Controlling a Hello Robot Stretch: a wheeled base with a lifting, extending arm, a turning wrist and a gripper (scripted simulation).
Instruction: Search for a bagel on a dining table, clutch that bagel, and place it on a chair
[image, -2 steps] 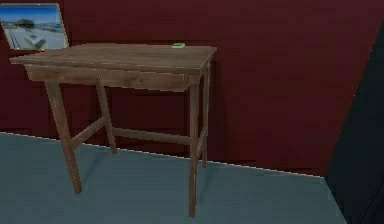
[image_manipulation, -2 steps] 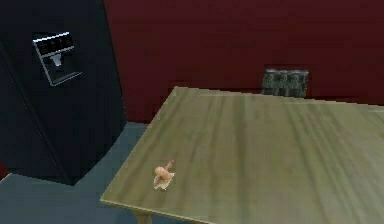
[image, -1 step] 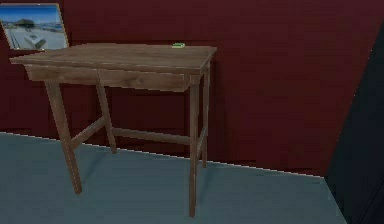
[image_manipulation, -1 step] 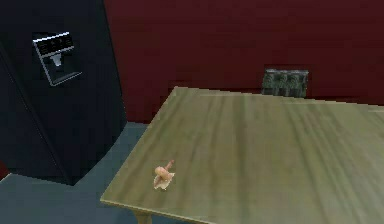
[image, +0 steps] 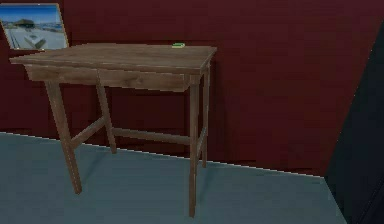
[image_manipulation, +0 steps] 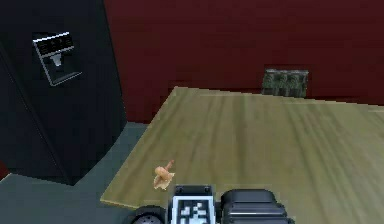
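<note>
Table: we see a broad light-wood table (image_manipulation: 280, 140) in the arm side view, its near corner close to a black refrigerator (image_manipulation: 60, 110).
Task's thing: a small tan-orange blob (image_manipulation: 163, 177) lies at the table's near edge; it is too small for us to call it a bagel.
Gripper: the gripper (image_manipulation: 152, 215) shows as dark parts at the bottom edge, on both sides of a white marker square (image_manipulation: 195, 211).
Fingers: we cannot tell how the fingers stand, nor whether they hold anything.
Chair: a dark chair back (image_manipulation: 285, 82) rises behind the table's far edge, against the dark red wall (image_manipulation: 230, 40).
Writing: the marker square bears black marks that we cannot read as words; any print on the refrigerator's pale dispenser panel (image_manipulation: 55, 58) is too small to read.
Forward view: a two-drawer wooden table (image: 120, 62) stands against the red wall with a small green thing (image: 178, 44) at the back of its top; a framed picture (image: 35, 25) hangs at upper left.
</note>
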